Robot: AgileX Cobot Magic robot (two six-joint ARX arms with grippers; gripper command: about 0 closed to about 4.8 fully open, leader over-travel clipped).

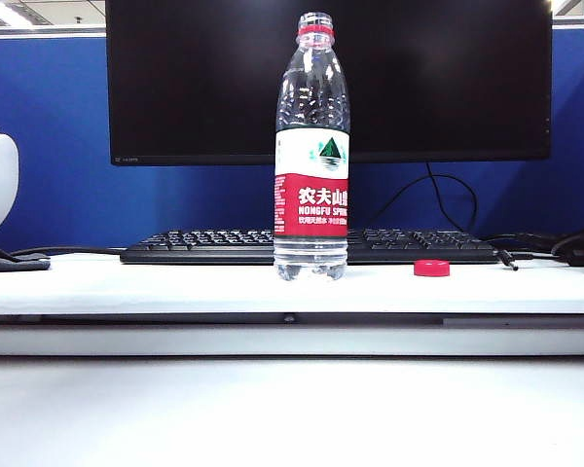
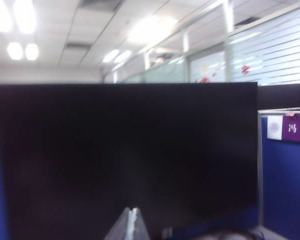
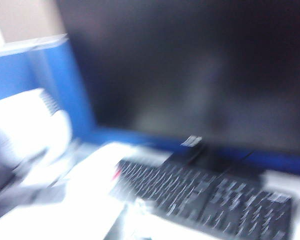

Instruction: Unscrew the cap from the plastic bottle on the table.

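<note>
From the exterior view I read the plastic bottle standing upright on the white desk, directly in front of the black keyboard and the dark monitor. Its label carries a green mountain logo on white, then a red band with white Chinese characters and the Latin text "NONGFU SPRI", the rest curving out of sight. The bottle mouth is uncovered, with only the thin red neck ring below it. The cap lies flat on the desk, apart from the bottle, to the right of it, near the keyboard's front edge.

Neither arm appears in the exterior view. In the left wrist view I see the left claw as a pale tip with its fingers pressed together, nothing between them, facing the monitor; a purple partition sign there bears white Chinese characters, partly cut off. The right wrist view is heavily blurred: monitor, keyboard and desk are recognisable, the right claw is not visible, and I take it as closed
</note>
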